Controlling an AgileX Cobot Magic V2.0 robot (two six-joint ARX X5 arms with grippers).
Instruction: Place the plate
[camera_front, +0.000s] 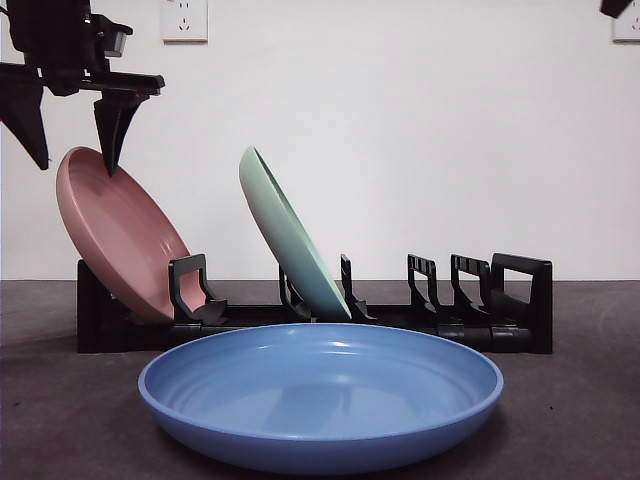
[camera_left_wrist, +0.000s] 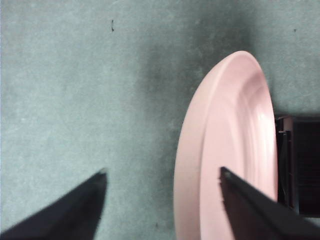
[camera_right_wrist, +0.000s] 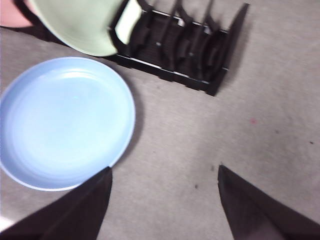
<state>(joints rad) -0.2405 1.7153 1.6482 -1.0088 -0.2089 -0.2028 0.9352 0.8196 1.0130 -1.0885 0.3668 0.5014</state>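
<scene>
Nearest the front camera, flat on the grey table (camera_front: 580, 420), lies the blue plate (camera_front: 320, 395) — wide, shallow, right way up, and touched by nothing. It is likely the one yet to be placed. It looks rigid and glossy, probably slick under hard jaws, light enough for one arm but liable to chip or crack if dropped. The only sensible hold seems to be the raised rim, one jaw under the lip and one over it, since the base sits flush on the table.

Just behind it runs the black rack (camera_front: 500, 310), with a green plate (camera_front: 290, 240) leaning in a middle slot and free slots to the right. At the rack's far left end a pink plate (camera_front: 115, 235) leans in the end slot.

Above that pink rim hangs the left gripper (camera_front: 72, 130), its jaws partly open and holding nothing. The left wrist view shows what the front view cannot — the pink plate (camera_left_wrist: 230, 150) passes between the jaws with clear space on both sides, one tip close to its face.

High at the top right only a black tip shows. The right wrist view adds the rest: the right gripper (camera_right_wrist: 165, 172) waits partly open and empty over bare table, beside the blue plate (camera_right_wrist: 62, 120).
</scene>
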